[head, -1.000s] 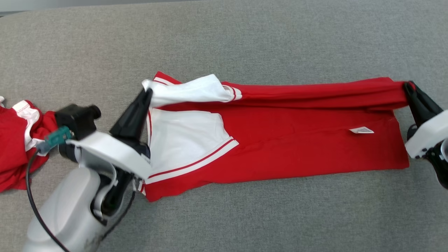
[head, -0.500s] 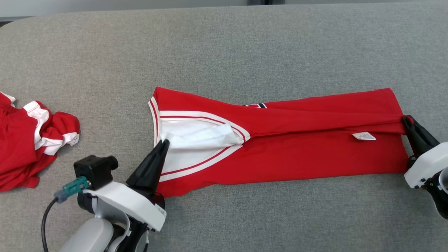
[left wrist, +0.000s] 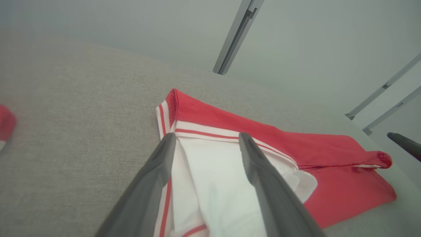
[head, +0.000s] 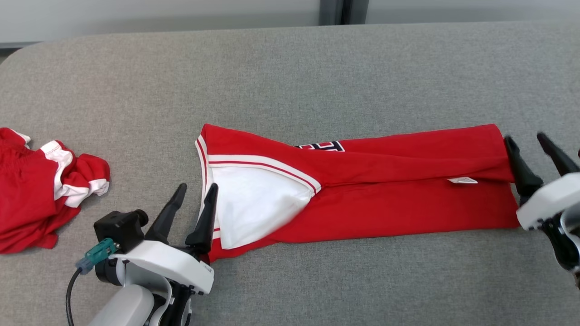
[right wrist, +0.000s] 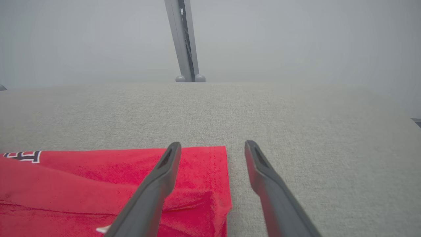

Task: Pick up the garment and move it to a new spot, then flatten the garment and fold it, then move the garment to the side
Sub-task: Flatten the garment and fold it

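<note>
A grey table (head: 317, 68) is backed by a pale wall (head: 158, 13). A red garment (head: 385, 203), folded lengthwise with white trim, is laid across the table's middle. The left gripper (head: 197, 186) and right gripper (head: 524, 137) are spread, empty.

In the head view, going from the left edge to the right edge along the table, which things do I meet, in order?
In order: crumpled red garment → left gripper, jaws open → long folded red garment → right gripper, jaws open.
</note>
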{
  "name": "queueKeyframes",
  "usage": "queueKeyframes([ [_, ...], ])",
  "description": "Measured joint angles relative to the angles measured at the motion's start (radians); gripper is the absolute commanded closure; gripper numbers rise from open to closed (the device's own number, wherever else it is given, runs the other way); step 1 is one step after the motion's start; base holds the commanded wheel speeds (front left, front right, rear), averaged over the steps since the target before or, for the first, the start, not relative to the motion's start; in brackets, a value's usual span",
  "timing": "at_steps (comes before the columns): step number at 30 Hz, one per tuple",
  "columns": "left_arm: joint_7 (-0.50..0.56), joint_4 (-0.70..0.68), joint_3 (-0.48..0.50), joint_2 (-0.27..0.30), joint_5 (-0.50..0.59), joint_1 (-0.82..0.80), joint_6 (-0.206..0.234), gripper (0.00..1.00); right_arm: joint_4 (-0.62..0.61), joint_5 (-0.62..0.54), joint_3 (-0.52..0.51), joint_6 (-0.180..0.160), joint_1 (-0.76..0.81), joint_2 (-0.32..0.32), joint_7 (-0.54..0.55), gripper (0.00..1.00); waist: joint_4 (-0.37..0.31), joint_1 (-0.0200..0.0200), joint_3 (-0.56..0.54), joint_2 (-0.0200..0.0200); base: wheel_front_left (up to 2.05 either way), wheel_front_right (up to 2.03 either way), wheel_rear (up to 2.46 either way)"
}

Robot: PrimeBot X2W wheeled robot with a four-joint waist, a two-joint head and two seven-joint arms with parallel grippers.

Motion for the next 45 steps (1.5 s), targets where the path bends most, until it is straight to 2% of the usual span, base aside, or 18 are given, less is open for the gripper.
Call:
queueKeyframes([
  [3, -0.04, -0.001, 0.03, -0.013, 0.02, -0.002, 0.023, 0.0, -0.058, -0.102, -0.075, 0.0, -0.011, 0.039, -0.003, 0.0, -0.005, 0.0, -0.017, 0.0, 0.0, 0.0, 0.0],
  [8, -0.073, -0.003, 0.093, -0.031, 0.1, -0.012, 0.067, 0.0, -0.162, -0.238, -0.169, 0.0, 0.042, 0.155, -0.004, 0.0, -0.01, 0.0, -0.044, 0.0, 0.0, 0.0, 0.0],
  [15, -0.076, -0.015, 0.18, -0.101, 0.239, 0.043, 0.071, 0.0, -0.253, -0.367, -0.224, 0.0, 0.135, 0.282, -0.004, 0.0, -0.012, 0.0, -0.098, 0.0, 0.0, 0.0, 0.0],
  [19, -0.077, -0.023, 0.234, -0.146, 0.307, 0.102, 0.038, 0.0, -0.301, -0.424, -0.25, 0.0, 0.196, 0.327, -0.004, 0.0, -0.013, 0.0, -0.137, 0.0, 0.0, 0.0, 0.0],
  [23, -0.077, -0.055, 0.282, -0.182, 0.385, 0.165, -0.021, 0.0, -0.342, -0.503, -0.276, 0.0, 0.26, 0.358, -0.004, 0.0, -0.017, 0.0, -0.176, 0.0, 0.0, 0.0, 0.0],
  [30, -0.077, -0.095, 0.382, -0.247, 0.534, 0.285, -0.081, 0.0, -0.4, -0.542, -0.328, 0.0, 0.399, 0.407, -0.004, 0.0, -0.018, 0.0, -0.236, 0.0, 0.0, 0.0, 0.0],
  [38, -0.077, -0.092, 0.451, -0.288, 0.617, 0.356, -0.109, 0.0, -0.434, -0.529, -0.357, 0.0, 0.493, 0.419, -0.004, 0.0, -0.013, 0.0, -0.275, 0.0, 0.0, 0.0, 0.0],
  [45, -0.077, -0.083, 0.481, -0.296, 0.64, 0.391, -0.118, 0.0, -0.437, -0.51, -0.364, 0.0, 0.524, 0.419, -0.004, 0.0, -0.016, 0.0, -0.297, 0.0, 0.0, 0.0, 0.0],
])
